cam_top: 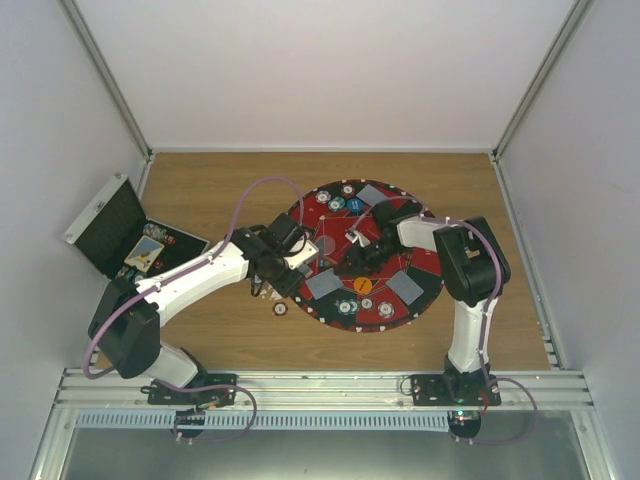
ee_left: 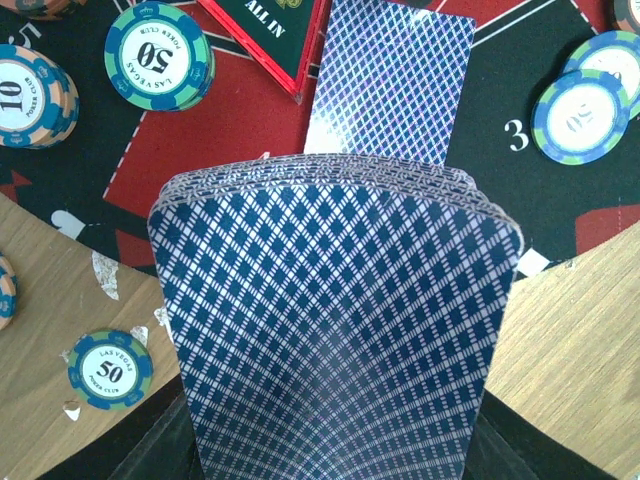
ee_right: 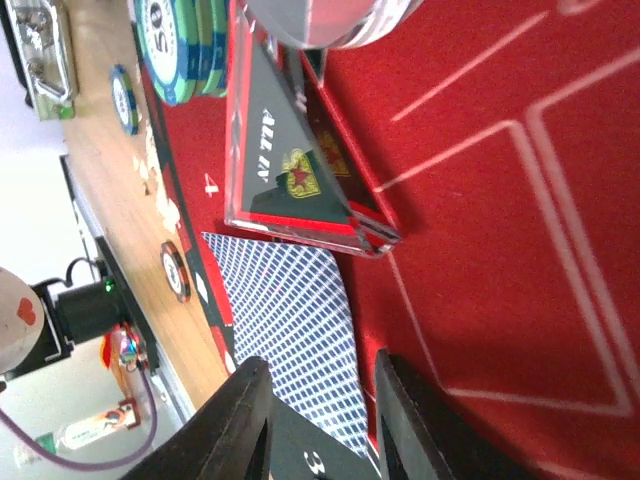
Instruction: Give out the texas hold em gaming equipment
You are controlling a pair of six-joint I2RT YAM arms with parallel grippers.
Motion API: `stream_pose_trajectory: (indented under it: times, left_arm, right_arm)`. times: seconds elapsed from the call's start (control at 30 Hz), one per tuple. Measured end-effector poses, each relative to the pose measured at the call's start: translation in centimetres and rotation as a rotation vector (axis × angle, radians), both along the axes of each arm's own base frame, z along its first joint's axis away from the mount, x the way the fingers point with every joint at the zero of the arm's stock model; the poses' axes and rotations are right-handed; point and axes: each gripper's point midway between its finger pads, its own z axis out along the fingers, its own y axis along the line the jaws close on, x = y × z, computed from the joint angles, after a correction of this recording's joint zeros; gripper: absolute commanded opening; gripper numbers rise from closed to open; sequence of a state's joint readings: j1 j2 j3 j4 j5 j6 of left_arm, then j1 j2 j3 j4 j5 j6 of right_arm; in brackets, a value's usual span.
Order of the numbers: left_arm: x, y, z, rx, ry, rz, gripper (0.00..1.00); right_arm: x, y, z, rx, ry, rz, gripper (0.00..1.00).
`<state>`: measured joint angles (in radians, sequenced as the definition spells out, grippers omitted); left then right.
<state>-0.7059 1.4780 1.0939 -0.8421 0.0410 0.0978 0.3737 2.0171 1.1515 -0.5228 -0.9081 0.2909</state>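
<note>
Card deck: light, slick, bendy stack that splays easily, best pinched across one short end. It sits clamped in the left gripper over the mat edge. One dealt card lies flat beneath the right gripper, jaws parted, empty.

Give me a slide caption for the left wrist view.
Deck of cards held at the mat edge, one face-down card lying beyond it.

looks like a robotics lab test cell to me, not anyone's home. plain white panel walls boxed in by aluminium framing, a wood-grain tabletop, two white-and-black robot arms bolted onto a metal rail at the near edge, purple cables looping around.
</note>
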Motion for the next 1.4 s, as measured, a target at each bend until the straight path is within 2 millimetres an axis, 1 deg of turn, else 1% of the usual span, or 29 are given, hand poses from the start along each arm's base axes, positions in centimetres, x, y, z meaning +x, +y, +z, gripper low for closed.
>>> stream_pose_trajectory:
  times: [0.17, 0.27, 0.37, 0.4, 0.47, 0.6, 0.8, 0.9, 1.0, 1.07, 1.2, 1.4]
  left_arm:
    - [-0.2, -0.3, 0.1, -0.013, 0.008, -0.011, 0.53]
    - [-0.2, -1.0, 0.3, -0.032, 0.016, -0.032, 0.53]
    - [0.3, -2.1, 0.4, -0.051, 0.009, -0.056, 0.53]
    - [0.3, -2.3, 0.4, -0.055, 0.011, -0.063, 0.53]
    - [0.3, -3.0, 0.3, -0.063, 0.011, -0.080, 0.53]
    - [-0.1, -3.8, -0.3, -0.062, 0.024, -0.111, 0.54]
    - [-0.3, -4.7, -0.3, -0.081, 0.021, -0.136, 0.55]
    - [-0.4, -4.8, -0.3, -0.083, 0.021, -0.142, 0.55]
    - [-0.5, -4.9, -0.3, -0.084, 0.021, -0.147, 0.55]
    - [-0.6, -4.9, -0.3, -0.084, 0.022, -0.150, 0.55]
    - [-0.6, -5.0, -0.3, -0.085, 0.022, -0.152, 0.55]
    - [-0.8, -5.2, -0.3, -0.090, 0.025, -0.159, 0.55]
  right_arm:
    - [0.9, -1.8, 1.3, -0.025, -0.036, -0.035, 0.50]
    - [2.1, -2.6, 3.2, -0.015, -0.074, -0.045, 0.57]
    - [3.0, -2.2, 5.7, 0.034, -0.122, -0.030, 0.62]
    - [3.0, -1.9, 6.5, 0.055, -0.132, -0.019, 0.64]
    - [2.4, -1.6, 7.5, 0.085, -0.130, -0.001, 0.66]
    - [0.8, -1.0, 8.7, 0.144, -0.086, 0.034, 0.70]
    - [-1.6, 0.3, 9.7, 0.222, -0.025, 0.096, 0.71]
    - [-2.5, 1.1, 9.8, 0.241, -0.004, 0.125, 0.72]
    - [-2.9, 1.8, 9.5, 0.249, 0.015, 0.148, 0.72]
    - [-3.2, 2.0, 9.1, 0.246, 0.024, 0.159, 0.70]
    - [-3.6, 2.2, 8.7, 0.239, 0.037, 0.173, 0.62]
    - [-3.8, 2.2, 8.0, 0.228, 0.049, 0.181, 0.59]
